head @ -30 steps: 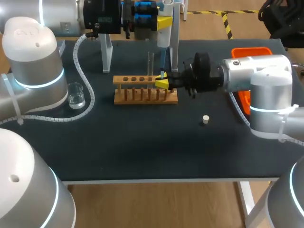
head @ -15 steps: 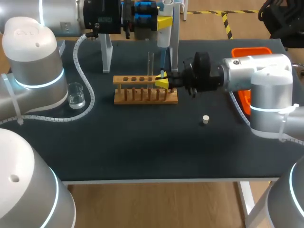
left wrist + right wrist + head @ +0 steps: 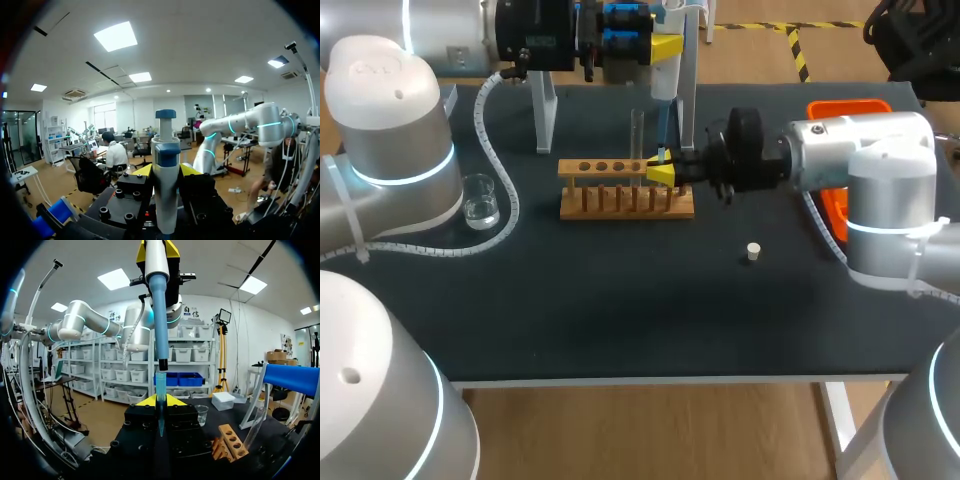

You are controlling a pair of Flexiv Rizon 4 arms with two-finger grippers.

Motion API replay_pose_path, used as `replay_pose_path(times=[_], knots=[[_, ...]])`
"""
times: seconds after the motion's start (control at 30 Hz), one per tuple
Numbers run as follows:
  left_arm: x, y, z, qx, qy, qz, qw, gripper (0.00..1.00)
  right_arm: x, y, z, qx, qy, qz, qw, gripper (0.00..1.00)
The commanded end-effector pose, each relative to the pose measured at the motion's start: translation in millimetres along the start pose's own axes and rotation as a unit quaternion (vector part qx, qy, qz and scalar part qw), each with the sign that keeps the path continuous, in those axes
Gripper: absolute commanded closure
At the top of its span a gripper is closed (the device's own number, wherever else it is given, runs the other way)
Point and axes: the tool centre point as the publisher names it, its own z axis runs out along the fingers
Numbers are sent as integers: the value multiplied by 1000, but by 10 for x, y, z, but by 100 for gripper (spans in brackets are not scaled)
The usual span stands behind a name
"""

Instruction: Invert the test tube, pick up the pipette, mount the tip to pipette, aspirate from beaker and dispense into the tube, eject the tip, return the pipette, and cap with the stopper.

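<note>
The pipette tip (image 3: 160, 390) stands upright between the right jaws, which are closed on it from both sides at the right-hand end of the wooden rack (image 3: 625, 190). Straight above that same end of the rack, the pipette (image 3: 165, 185) hangs upright in the left jaws. They are closed on its white body, with the blue plunger (image 3: 165, 114) sticking out past them. The pipette's blue shaft (image 3: 159, 310) comes down to the tip's open mouth, but I cannot tell whether it is seated inside.

The test tube (image 3: 637, 130) stands upright in a hole of the rack, just left of the tip. The beaker (image 3: 480, 200) sits on the worktop (image 3: 620, 300) well to the rack's left. The stopper (image 3: 753, 252) lies in front of the rack and to its right.

In the head view the yellow finger pads hide most of the tip. In the left wrist view the pipette's lower part is cut off.
</note>
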Motion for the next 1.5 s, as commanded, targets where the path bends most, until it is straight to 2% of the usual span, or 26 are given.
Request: replay_pose_path(times=[0.03, 1.5], knots=[[8, 2, -2, 1, -1, 0, 1000, 100, 1, 11, -7, 0, 0, 0, 1000, 100], [8, 2, -2, 1, -1, 0, 1000, 100, -16, 61, 22, -4, 1, -3, 1000, 100]])
